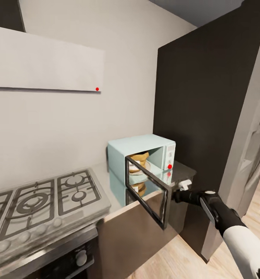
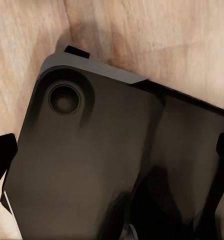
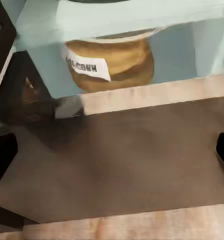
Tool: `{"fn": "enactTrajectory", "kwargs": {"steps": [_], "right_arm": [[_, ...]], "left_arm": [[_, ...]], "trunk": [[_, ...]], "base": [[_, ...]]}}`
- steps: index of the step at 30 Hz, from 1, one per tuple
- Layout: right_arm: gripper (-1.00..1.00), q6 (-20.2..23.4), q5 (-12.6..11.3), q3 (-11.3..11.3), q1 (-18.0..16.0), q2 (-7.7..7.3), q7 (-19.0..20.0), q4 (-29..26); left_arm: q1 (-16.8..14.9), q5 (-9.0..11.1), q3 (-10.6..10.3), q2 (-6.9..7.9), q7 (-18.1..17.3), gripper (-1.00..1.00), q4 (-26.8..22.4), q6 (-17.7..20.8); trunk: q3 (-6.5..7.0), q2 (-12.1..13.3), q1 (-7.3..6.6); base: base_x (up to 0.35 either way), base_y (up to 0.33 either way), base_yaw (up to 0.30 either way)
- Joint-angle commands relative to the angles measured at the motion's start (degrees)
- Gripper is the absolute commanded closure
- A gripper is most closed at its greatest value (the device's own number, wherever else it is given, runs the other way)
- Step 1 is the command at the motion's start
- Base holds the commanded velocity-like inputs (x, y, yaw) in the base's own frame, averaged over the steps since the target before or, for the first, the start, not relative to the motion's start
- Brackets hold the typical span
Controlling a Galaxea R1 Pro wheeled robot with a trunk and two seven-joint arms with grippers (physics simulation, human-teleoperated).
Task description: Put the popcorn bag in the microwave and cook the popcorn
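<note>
From the head camera, nearest me is my right gripper [image 1: 183, 186], black on a white forearm, hanging just off the free edge of the open dark-glass door [image 1: 150, 193]. Its right wrist view shows fingertips at opposite edges with nothing between, so the fingers stand apart and empty. The left gripper [image 2: 112, 150] looks down at a dark moulded part of the robot's own body over pale wood flooring [image 2: 157, 35]; its fingertips sit wide apart too. Beyond the door, the small tan burlap popcorn bag [image 1: 139, 161] already sits inside the pale mint-blue microwave [image 1: 143, 153], which stands on the shiny grey steel countertop [image 1: 106, 182]. I judge loading done; shutting the door and starting heat remain. The right wrist view alone shows the bag's white lettered label [image 3: 87, 66]; the head view adds the knob panel [image 1: 170, 154] and grey gas hob [image 1: 41, 197].
</note>
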Motion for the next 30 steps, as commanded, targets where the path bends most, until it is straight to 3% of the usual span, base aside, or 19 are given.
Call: {"fn": "enactTrajectory", "kwargs": {"steps": [1, 4, 6, 8, 10, 11, 13, 18, 25, 30], "right_arm": [[-1.0, 0.32, 0.04, 0.16, -0.04, -0.26, -1.45, 2.06], [-1.0, 0.16, 1.84, 0.29, -0.04, -0.92, -6.53, 11.97], [-1.0, -0.32, 2.87, 0.37, -0.04, -0.84, -12.36, 24.71], [-1.0, -1.06, 3.05, 0.39, -0.04, -0.52, -14.27, 32.09], [-1.0, -5.06, 3.05, 0.41, 0.45, -0.16, -15.35, 39.87], [-1.0, -7.89, 3.0, 0.42, 4.97, 0.07, -16.25, 41.38], [-1.0, -12.4, 2.99, 0.4, 12.32, 0.22, -16.97, 41.99], [-1.0, -17.86, 2.44, 0.35, 21.89, 0.27, -17.43, 42.13], [-1.0, -18.97, 2.25, 0.23, 23.81, 0.59, -17.46, 42.2], [-1.0, -18.63, 2.26, 0.29, 23.97, 0.66, -19.95, 42.2]], "left_arm": [[-0.03, 0.13, 0.27, -0.03, 0.02, -1.0, -0.05, -0.08], [0.01, 0.13, 0.27, -0.03, 0.02, -1.0, -0.05, -0.08], [0.01, 0.13, 0.27, -0.02, 0.02, -1.0, -0.05, -0.08], [0.01, 0.13, 0.27, -0.03, 0.02, -1.0, -0.05, -0.08], [0.01, 0.13, 0.25, -0.03, 0.02, -1.0, -0.05, -0.08], [0.01, 0.13, 0.2, -0.03, 0.02, -1.0, -0.05, -0.08], [0.01, 0.13, 0.18, -0.02, 0.02, -1.0, -0.05, -0.08], [0.01, 0.13, 0.25, 0.05, 0.02, -1.0, -0.17, -0.1], [-0.02, 0.13, 0.27, 0.04, 0.1, -1.0, -0.19, -0.08], [0.0, 0.13, 0.22, -0.04, 0.1, -1.0, -0.22, -0.08]], "trunk": [[-0.07, -0.06, -0.03], [-0.07, -0.06, -0.03], [-0.07, -0.06, -0.03], [-0.07, -0.06, -0.03], [-0.07, -0.06, -0.03], [-0.07, -0.06, -0.03], [-0.07, -0.06, -0.03], [-0.07, -0.06, -0.03], [-0.07, -0.06, -0.03], [-0.07, -0.06, -0.03]], "base": [[-0.346, 0.0, 0.0], [-0.346, 0.0, 0.0], [-0.307, 0.0, 0.0], [-0.225, 0.0, 0.0], [-0.095, 0.0, 0.0], [-0.021, 0.0, 0.0], [-0.007, 0.0, 0.0], [0.0, 0.0, 0.0], [0.0, 0.0, 0.0], [0.013, -0.005, 0.0]]}}
